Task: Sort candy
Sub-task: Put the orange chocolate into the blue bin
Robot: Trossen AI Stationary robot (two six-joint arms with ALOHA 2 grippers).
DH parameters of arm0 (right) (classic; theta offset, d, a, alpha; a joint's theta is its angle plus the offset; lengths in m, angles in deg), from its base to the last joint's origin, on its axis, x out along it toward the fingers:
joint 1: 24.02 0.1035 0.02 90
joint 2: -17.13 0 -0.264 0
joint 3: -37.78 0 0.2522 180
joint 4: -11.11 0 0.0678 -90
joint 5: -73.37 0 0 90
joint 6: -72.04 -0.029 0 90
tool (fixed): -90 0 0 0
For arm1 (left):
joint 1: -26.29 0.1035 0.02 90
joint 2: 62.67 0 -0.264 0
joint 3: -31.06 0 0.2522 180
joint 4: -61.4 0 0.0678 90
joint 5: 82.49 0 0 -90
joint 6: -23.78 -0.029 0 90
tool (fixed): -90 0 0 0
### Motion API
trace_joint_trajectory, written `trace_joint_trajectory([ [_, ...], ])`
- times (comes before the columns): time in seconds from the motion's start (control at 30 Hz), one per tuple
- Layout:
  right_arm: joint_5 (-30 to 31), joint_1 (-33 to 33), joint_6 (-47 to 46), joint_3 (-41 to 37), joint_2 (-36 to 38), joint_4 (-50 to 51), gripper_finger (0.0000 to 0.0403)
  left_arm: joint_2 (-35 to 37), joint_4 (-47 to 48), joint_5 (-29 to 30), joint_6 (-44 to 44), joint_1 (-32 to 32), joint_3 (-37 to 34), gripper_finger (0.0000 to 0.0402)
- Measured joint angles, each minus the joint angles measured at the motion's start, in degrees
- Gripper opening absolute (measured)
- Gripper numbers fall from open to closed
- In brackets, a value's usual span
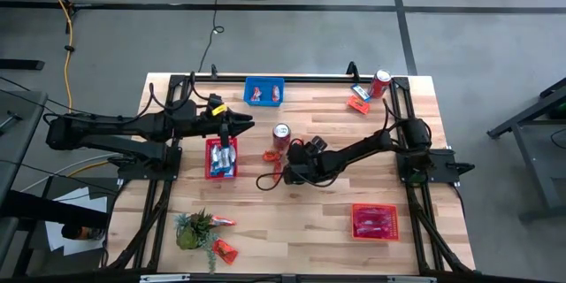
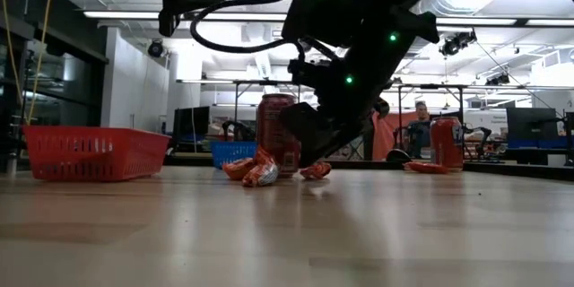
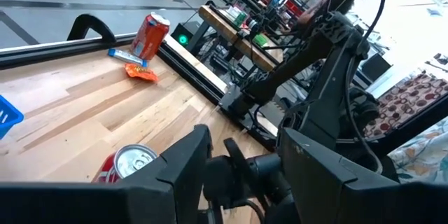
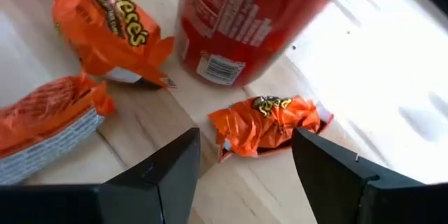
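Right wrist view has the right gripper [image 4: 245,171] part open and empty, straddling a crumpled orange candy packet [image 4: 266,122]. It looks light, soft and crinkly, so pinch across its middle. The drink can [image 4: 245,21] at 12 o'clock crowds it. Left gripper [image 1: 243,125] hangs open, empty, over the red basket [image 1: 210,160].

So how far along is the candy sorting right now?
Partly done. The blue basket, the red basket under the left arm and the near red basket already hold candy. The open right gripper straddles an orange packet beside the middle can. Packets remain by that can, the far can and the plant. The left gripper waits, open.
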Motion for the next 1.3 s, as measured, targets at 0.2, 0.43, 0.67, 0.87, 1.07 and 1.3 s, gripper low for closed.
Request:
trace_joint_trajectory([
  [0.2,-1.03,-1.27,10.88,-0.02,0.06,-2.38,0.0220,0.00,0.01,0.00,-0.04,0.00,0.00,0.0170],
  [0.43,-7.23,-5.49,17.16,-0.04,-0.16,-2.56,0.0220,0.00,0.22,-1.44,-0.04,0.00,0.00,0.0170],
  [0.67,-11.39,-6.93,19.67,0.00,-0.16,-1.45,0.0167,0.00,0.79,-2.95,-0.02,-0.01,0.00,0.0170],
  [0.87,-12.20,-6.93,19.21,0.12,0.11,-0.27,0.0026,0.00,0.99,-2.95,-0.02,0.00,0.00,0.0170],
  [1.07,-14.64,-6.86,14.11,-0.11,3.09,8.73,0.0009,0.00,0.95,-2.95,-0.04,0.00,0.00,0.0170],
  [1.3,-11.84,-6.93,14.55,-0.17,12.26,19.97,0.0003,0.00,1.04,-2.97,-0.04,0.02,0.00,0.0170],
])
